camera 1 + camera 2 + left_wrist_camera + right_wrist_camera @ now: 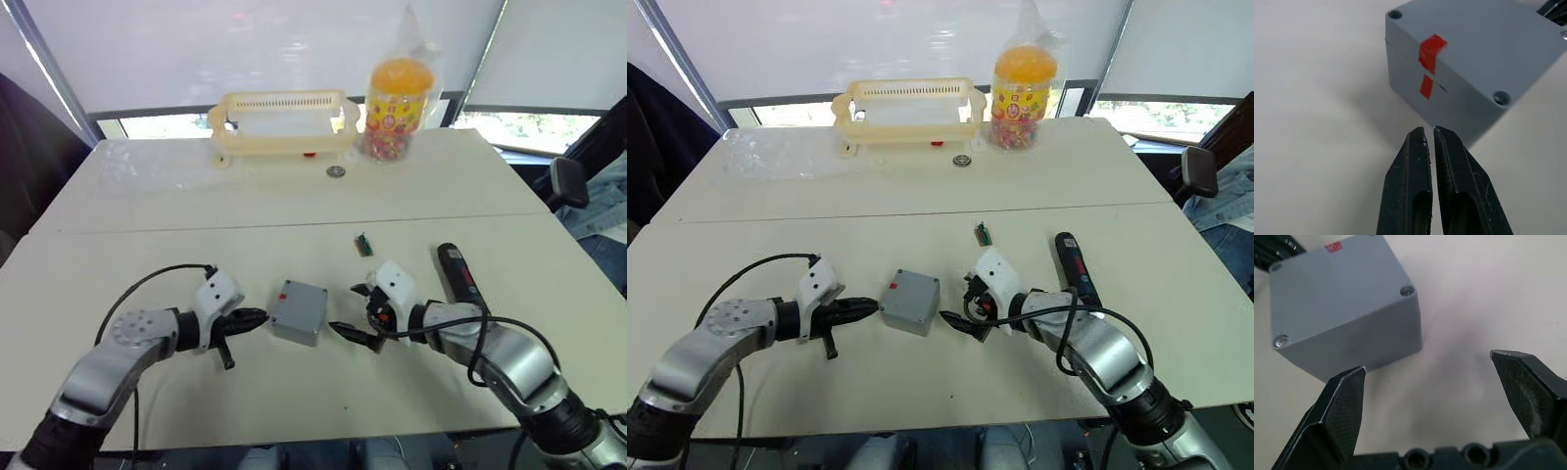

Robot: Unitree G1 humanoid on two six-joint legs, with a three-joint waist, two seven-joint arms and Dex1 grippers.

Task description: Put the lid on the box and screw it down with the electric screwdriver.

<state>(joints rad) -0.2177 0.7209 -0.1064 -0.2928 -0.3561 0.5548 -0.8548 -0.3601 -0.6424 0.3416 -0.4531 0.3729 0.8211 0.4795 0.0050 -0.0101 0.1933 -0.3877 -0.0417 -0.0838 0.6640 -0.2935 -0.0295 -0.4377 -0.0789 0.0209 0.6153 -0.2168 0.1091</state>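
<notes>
While the box (299, 312) sits lid (1484, 46) on at lower centre of frame, left gripper (257, 316) points at it, fingers nearly together, empty. Right gripper (357, 311) spread wide, empty. Electric screwdriver (458, 274) lies right.

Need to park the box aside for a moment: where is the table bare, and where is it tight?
Bare: the wide strip between the box and the yellow basket, and the near edge in front of the box. Crowded: right side, with the electric screwdriver, a small green part and the right gripper.
</notes>
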